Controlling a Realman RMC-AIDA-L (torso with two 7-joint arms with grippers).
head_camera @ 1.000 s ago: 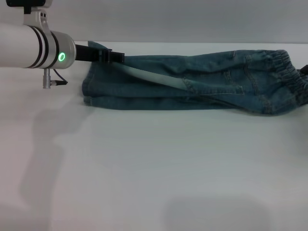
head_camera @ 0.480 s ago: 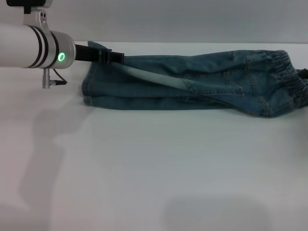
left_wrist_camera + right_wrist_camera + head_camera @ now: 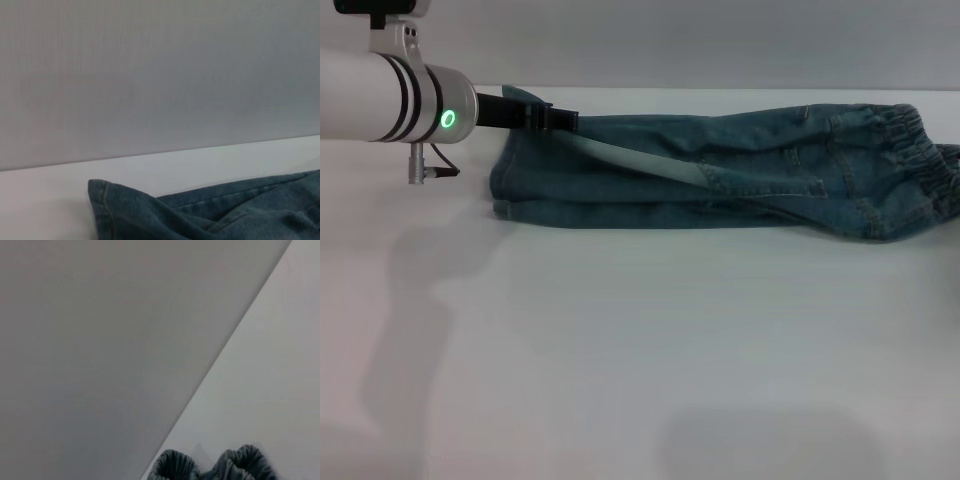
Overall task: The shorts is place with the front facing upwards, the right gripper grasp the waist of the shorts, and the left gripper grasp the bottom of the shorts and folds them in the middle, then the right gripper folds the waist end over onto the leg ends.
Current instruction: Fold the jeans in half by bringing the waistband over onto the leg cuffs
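Observation:
The blue-green denim shorts [image 3: 740, 170] lie folded lengthwise along the far side of the white table [image 3: 640, 340]. The ruched waist [image 3: 920, 150] is at the right and the leg ends [image 3: 505, 195] at the left. My left gripper [image 3: 565, 120], a black claw on a white arm with a green light, is at the far left corner, shut on a raised piece of the bottom of the shorts. A stitched hem corner [image 3: 107, 200] shows in the left wrist view. The right wrist view shows only gathered waist folds [image 3: 235, 462]. My right gripper is out of view.
The table's far edge meets a plain grey wall [image 3: 720, 40] just behind the shorts. A pale inner strip of fabric [image 3: 640, 158] runs diagonally across the folded legs. Bare white tabletop fills the near half.
The dark tip of the right gripper at the right edge beside the waist has left the head view, and the waist has settled slightly. The left arm has not moved.

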